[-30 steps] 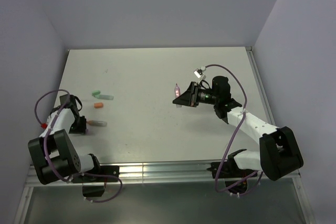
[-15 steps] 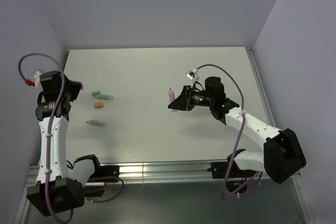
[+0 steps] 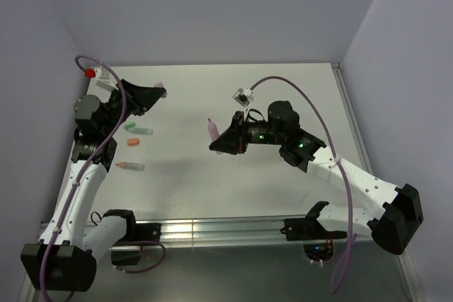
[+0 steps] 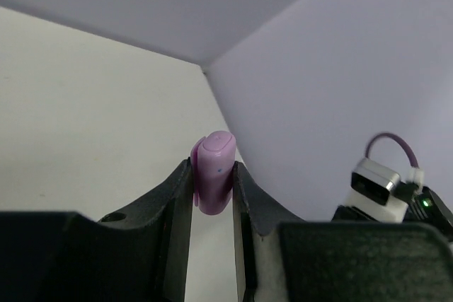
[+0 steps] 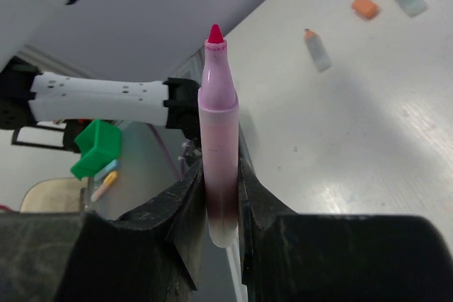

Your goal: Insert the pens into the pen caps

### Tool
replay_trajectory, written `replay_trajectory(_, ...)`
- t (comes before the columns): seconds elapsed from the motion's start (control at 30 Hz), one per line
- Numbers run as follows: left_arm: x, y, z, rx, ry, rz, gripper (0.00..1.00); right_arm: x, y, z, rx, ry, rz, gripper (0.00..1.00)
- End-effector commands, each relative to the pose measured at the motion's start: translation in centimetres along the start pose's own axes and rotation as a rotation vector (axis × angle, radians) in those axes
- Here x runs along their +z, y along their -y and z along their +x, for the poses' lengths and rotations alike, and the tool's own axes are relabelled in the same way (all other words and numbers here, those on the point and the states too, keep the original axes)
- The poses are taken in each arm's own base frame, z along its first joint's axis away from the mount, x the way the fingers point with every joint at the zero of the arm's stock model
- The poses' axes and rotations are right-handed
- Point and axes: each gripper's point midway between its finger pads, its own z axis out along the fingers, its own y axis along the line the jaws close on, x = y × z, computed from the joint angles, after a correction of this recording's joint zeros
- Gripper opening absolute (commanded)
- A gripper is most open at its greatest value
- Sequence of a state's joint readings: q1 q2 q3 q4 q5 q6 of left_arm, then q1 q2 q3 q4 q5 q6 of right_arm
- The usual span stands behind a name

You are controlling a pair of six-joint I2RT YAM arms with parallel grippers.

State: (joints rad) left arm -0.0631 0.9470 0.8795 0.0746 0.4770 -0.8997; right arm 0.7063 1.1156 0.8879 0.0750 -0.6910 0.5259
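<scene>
**Table** (image 3: 283, 175): pale top, walls on three sides. The left arm base (image 3: 113, 225) and right arm base (image 3: 320, 218) stand at its near edge.

**Pale pen** (image 3: 131, 166): lies flat on the left part of the table and is the nearest of the loose pieces. Its orange tip is bare, with no cap on it.

**Orange cap** (image 3: 133, 142): lies on the table just beyond the pale pen and apart from it.

**Mint-green pen** (image 3: 144, 131): lies flat just beyond the orange cap.

**Green cap** (image 3: 129, 126): lies at the left end of the mint-green pen, just beside it. I cannot tell whether the two touch.

**Right gripper** (image 3: 216, 143): raised over the middle of the table, jaws clamped on the pink pen (image 5: 218, 167). The two fingers (image 5: 190, 203) pinch the pen by its lower barrel. The rest of the pen stands clear past them, with its red felt tip bare and pointing away from the gripper.

**Left gripper** (image 3: 156, 94): raised over the far left of the table, jaws clamped on the purple-pink cap (image 4: 214, 171). The cap sits between the fingertips (image 4: 178, 185), and its rounded end sticks out past them.

**Pink pen and purple-pink cap**: both are held in the air, well apart, and the pen is not in the cap.

**Wall** (image 3: 212, 12): plain lilac, behind the far edge of the table.
</scene>
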Motion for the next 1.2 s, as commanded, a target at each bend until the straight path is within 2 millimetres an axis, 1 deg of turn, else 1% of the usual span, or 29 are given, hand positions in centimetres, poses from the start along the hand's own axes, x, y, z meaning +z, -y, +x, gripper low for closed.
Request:
replay_trajectory(0.0, -2.0, 7.8, 0.4, 0.100, -0.035, 0.392, 0.00, 0.8, -4.1, -1.4, -0.046, 0.020, -0.119, 0.00)
replay_trajectory(0.07, -2.8, 9.0, 0.8, 0.099, -0.047, 0.476, 0.00, 1.2, -5.4, -1.4, -0.034, 0.015, -0.176, 0.00)
replay_trajectory(0.13, -3.0, 9.4, 1.3, 0.087, -0.066, 0.509, 0.00, 1.7, -5.8, -1.9, -0.035, 0.026, -0.171, 0.00)
replay_trajectory(0.2, -3.2, 9.9, 1.6, 0.076, -0.082, 0.533, 0.00, 2.2, -6.4, -1.8, -0.035, 0.016, -0.181, 0.00)
replay_trajectory(0.3, -3.1, 10.1, 2.3, 0.077, -0.105, 0.549, 0.00, 3.0, -6.8, -1.9, -0.032, 0.005, -0.193, 0.00)
replay_trajectory(0.43, -2.8, 10.6, 3.2, 0.073, -0.138, 0.569, 0.00, 4.1, -6.8, -2.0, -0.026, -0.008, -0.193, 0.00)
replay_trajectory(0.6, -2.2, 11.1, 4.0, 0.086, -0.156, 0.572, 0.00, 4.7, -6.5, -2.3, -0.031, -0.003, -0.175, 0.00)
replay_trajectory(0.63, -1.8, 10.8, 4.2, 0.079, -0.163, 0.568, 0.00, 4.7, -6.6, -2.8, -0.046, 0.005, -0.170, 0.00)
replay_trajectory(0.67, -1.6, 10.9, 4.3, 0.074, -0.171, 0.575, 0.00, 4.8, -6.3, -2.9, -0.085, 0.005, -0.155, 0.00)
replay_trajectory(0.7, -1.4, 10.9, 4.3, 0.070, -0.171, 0.582, 0.00, 4.8, -5.5, -2.5, -0.083, -0.023, -0.112, 0.00)
replay_trajectory(0.73, -1.0, 10.8, 4.4, 0.069, -0.172, 0.597, 0.00, 4.7, -5.9, -3.5, -0.111, -0.016, -0.110, 0.00)
replay_trajectory(0.77, -0.9, 10.9, 4.4, 0.055, -0.176, 0.606, 0.00, 4.7, -5.7, -3.6, -0.143, -0.024, -0.108, 0.00)
replay_trajectory(0.8, -0.8, 10.8, 4.4, 0.052, -0.175, 0.610, 0.00, 4.7, -5.4, -3.2, -0.138, -0.049, -0.093, 0.00)
replay_trajectory(0.83, -0.5, 10.8, 4.2, 0.057, -0.165, 0.619, 0.00, 5.0, -5.3, -3.4, -0.144, -0.056, -0.088, 0.00)
replay_trajectory(0.87, -0.3, 10.8, 4.2, 0.048, -0.161, 0.620, 0.00, 5.1, -4.8, -3.5, -0.132, -0.056, -0.070, 0.00)
replay_trajectory(0.9, -0.3, 11.0, 4.0, 0.049, -0.158, 0.627, 0.00, 5.2, -4.8, -3.8, -0.125, -0.042, -0.080, 0.00)
replay_trajectory(0.93, -0.2, 11.1, 3.9, 0.046, -0.158, 0.630, 0.00, 5.1, -4.5, -2.3, -0.091, -0.076, -0.107, 0.00)
replay_trajectory(0.97, -0.2, 11.2, 3.7, 0.049, -0.158, 0.631, 0.00, 5.1, -4.6, -3.2, -0.075, -0.037, -0.131, 0.00)
replay_trajectory(1.0, -0.2, 11.6, 3.3, 0.058, -0.153, 0.633, 0.00, 5.3, -4.0, -2.8, -0.057, -0.049, -0.131, 0.00)
replay_trajectory(1.07, 0.0, 11.8, 3.2, 0.068, -0.151, 0.641, 0.00, 5.2, -3.3, -3.0, -0.049, -0.046, -0.107, 0.00)
replay_trajectory(1.13, 0.0, 11.7, 3.4, 0.032, -0.165, 0.652, 0.00, 5.2, -3.2, -3.0, -0.048, -0.042, -0.103, 0.00)
replay_trajectory(1.17, -0.4, 12.1, 3.3, 0.043, -0.150, 0.686, 0.00, 5.2, -3.2, -3.0, -0.047, -0.041, -0.101, 0.00)
